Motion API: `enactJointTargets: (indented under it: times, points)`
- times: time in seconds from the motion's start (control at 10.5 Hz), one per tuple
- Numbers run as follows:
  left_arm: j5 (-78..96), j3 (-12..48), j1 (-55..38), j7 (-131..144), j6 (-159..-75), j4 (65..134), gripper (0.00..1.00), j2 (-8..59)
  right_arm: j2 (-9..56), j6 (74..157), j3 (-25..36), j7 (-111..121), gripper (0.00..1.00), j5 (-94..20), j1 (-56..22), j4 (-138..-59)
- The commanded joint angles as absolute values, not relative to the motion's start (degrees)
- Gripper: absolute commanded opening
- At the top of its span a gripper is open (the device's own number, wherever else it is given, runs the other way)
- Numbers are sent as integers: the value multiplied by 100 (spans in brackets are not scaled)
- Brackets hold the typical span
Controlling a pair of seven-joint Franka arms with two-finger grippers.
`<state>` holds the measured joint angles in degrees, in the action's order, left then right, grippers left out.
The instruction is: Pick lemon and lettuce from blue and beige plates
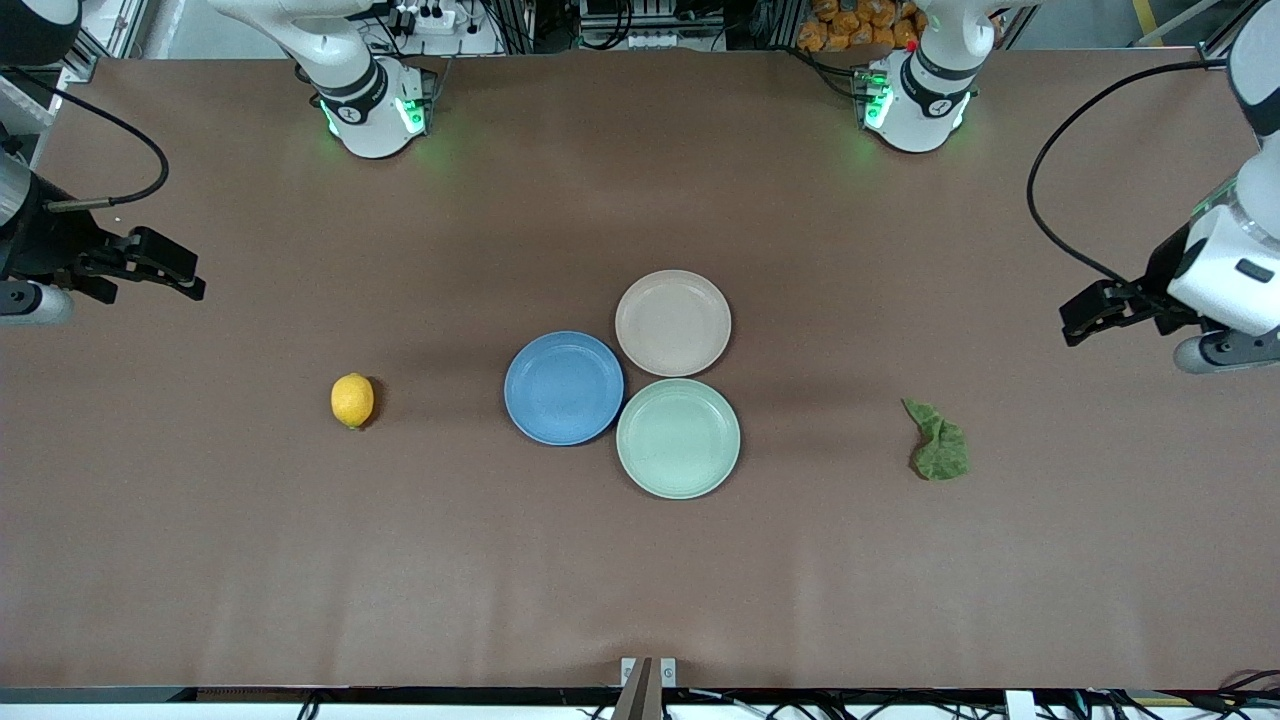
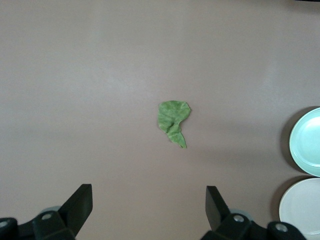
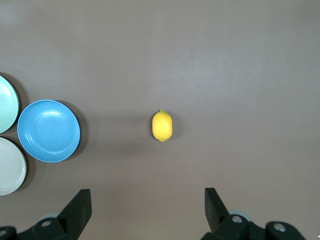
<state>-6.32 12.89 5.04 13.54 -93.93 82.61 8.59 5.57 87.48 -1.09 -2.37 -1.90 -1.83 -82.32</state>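
Note:
The lemon (image 1: 352,400) lies on the bare table toward the right arm's end, also in the right wrist view (image 3: 162,125). The lettuce (image 1: 938,442) lies crumpled on the table toward the left arm's end, also in the left wrist view (image 2: 173,120). The blue plate (image 1: 563,387) and the beige plate (image 1: 672,322) sit empty at the table's middle. My right gripper (image 1: 170,270) is open and empty, up over the table's right-arm end. My left gripper (image 1: 1085,315) is open and empty, up over the left-arm end.
A pale mint-green plate (image 1: 678,437) touches the blue and beige plates, nearest to the front camera. The two arm bases (image 1: 372,110) stand along the table's back edge. Bare brown table lies between the plates and each item.

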Motion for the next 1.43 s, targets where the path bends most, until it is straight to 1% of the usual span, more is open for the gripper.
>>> enactJointTargets:
  times: [0.0, 0.38, 0.77, 1.34]
  points:
    - [-414, 1125, 439, 1213, -9186, 8358, 100, 607, 448, 8745, -62, -185, 100, -281, -211, -8323]
    - [-193, 1037, 439, 1082, -8965, 8367, 100, 449, 448, 8736, -62, -185, 100, -281, -211, -8332]
    - [123, 713, 422, 721, -8859, 8376, 100, 369, 448, 8736, -62, -185, 100, -281, -211, -8332]
    - [105, 650, 325, 642, -8684, 8393, 100, 246, 457, 8736, -62, -185, 100, -281, -211, -8341]
